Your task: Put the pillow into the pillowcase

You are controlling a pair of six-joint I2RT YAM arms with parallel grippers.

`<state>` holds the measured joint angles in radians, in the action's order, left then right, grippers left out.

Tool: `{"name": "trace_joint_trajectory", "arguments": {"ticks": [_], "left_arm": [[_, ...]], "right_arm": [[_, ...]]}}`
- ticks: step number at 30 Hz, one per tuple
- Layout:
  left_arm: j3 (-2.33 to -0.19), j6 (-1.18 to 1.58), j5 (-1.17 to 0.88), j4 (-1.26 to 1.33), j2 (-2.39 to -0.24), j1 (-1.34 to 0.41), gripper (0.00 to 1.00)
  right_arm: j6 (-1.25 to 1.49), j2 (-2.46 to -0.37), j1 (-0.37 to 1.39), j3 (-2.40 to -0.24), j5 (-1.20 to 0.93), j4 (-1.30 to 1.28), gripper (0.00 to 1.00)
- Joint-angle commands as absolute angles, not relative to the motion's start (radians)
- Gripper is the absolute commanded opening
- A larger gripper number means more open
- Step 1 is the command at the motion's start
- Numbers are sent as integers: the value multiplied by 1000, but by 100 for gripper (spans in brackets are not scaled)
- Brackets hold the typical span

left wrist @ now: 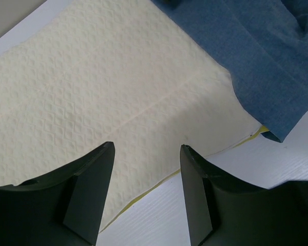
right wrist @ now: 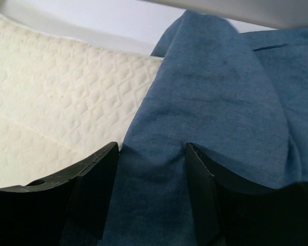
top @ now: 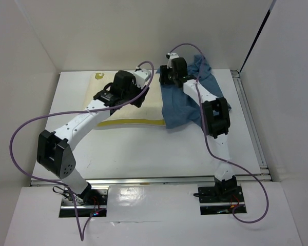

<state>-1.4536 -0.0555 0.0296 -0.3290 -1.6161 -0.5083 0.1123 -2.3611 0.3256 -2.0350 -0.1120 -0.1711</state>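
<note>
The cream pillow (top: 149, 110) lies flat at the table's back middle, with a yellow mark (top: 99, 76) at its far left corner and a yellow seam (top: 133, 121) along its near edge. The blue pillowcase (top: 179, 110) lies crumpled to its right and overlaps the pillow's right end. My left gripper (top: 137, 97) is open and empty above the pillow's (left wrist: 92, 77) near edge, left of the pillowcase (left wrist: 256, 56). My right gripper (top: 169, 77) is open, its fingers pressed down on the pillowcase (right wrist: 220, 92), whose cloth bulges between them beside the pillow (right wrist: 56, 102).
White walls enclose the table on the left, back and right. A metal rail (top: 249, 118) runs along the table's right edge. Purple cables (top: 20, 133) loop off both arms. Bare white table (top: 143, 148) lies in front of the pillow.
</note>
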Motion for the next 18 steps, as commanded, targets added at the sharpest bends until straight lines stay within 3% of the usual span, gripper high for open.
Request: {"name": "trace_joint_trajectory", "arguments": {"ticks": [1, 6, 12, 15, 18], "left_arm": [[-1463, -78, 77, -316, -1621, -509, 67], [-1547, -28, 103, -307, -1716, -460, 68], [-1724, 69, 29, -391, -1911, -362, 71], [-1811, 84, -12, -422, -1977, -330, 71], [-1858, 74, -21, -422, -2014, -321, 71]], "right_arm": [[52, -2341, 389, -1978, -139, -136, 61], [-11, -2160, 439, -1610, -149, -80, 59], [-20, -2073, 448, -1459, -115, -87, 56], [-20, -2049, 439, -1427, -115, -87, 45], [-9, -2040, 439, -1427, -106, -87, 18]]}}
